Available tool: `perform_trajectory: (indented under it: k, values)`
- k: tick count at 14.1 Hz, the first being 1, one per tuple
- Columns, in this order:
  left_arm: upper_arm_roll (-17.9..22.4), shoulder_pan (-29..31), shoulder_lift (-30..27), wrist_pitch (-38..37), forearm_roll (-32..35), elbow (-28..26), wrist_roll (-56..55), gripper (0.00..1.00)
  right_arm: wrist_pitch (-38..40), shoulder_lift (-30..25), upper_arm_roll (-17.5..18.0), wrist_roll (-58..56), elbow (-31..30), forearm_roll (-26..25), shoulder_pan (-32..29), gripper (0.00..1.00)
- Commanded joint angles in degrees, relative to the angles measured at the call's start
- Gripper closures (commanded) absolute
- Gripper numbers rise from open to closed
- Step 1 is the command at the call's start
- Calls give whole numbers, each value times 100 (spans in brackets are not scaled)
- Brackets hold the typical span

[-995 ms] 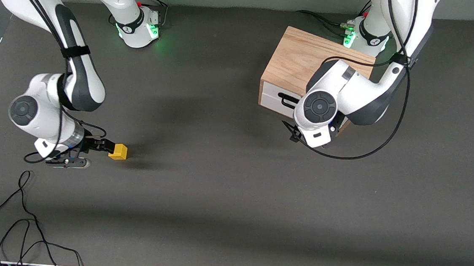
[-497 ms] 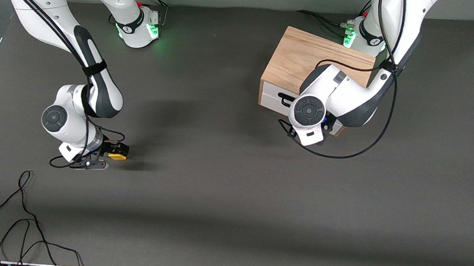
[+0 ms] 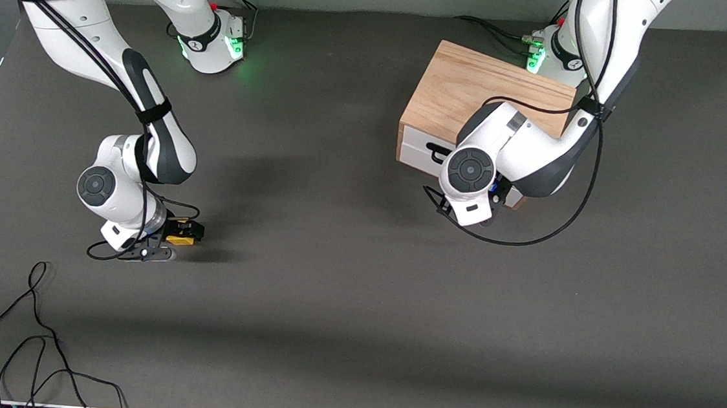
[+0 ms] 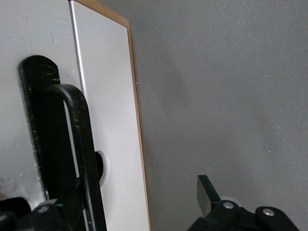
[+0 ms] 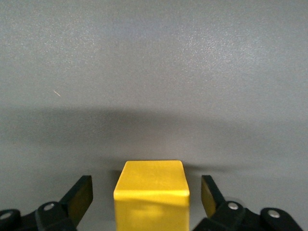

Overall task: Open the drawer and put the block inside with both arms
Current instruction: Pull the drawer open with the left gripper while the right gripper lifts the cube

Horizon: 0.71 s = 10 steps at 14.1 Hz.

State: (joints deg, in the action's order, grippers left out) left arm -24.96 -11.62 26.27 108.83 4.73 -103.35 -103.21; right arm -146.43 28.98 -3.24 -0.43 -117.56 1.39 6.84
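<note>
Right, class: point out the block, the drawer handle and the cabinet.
block [image 5: 151,192]: right wrist view, top face.
drawer handle [image 4: 79,144]: left wrist view, black bar.
cabinet [image 3: 457,85]: front view, oak top.

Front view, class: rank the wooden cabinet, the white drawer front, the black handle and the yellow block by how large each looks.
1. Wooden cabinet.
2. Drawer front, partly hidden by the left arm.
3 and 4. Handle and yellow block: unsure, both are partly covered, the block by the right gripper.
</note>
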Motion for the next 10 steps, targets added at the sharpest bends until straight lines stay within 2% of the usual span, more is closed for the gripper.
perform_trajectory:
  k: [1, 3, 9, 10]
  values:
    - [35, -42, 150, 129, 186, 157, -129, 0, -105, -7, -18, 60, -73, -68, 19, 0]
    - [35, -42, 290, 129, 291, 323, -129, 0, -174, 2, -18, 60, -109, -68, 10, 0]
    - [26, -113, 931, 129, 660, 1272, -111, 0, -464, 81, -36, 17, -188, -77, -8, 0]
    - [26, -139, 1054, 129, 704, 1456, -111, 0, -482, 90, -36, 17, -188, -77, -8, 3]
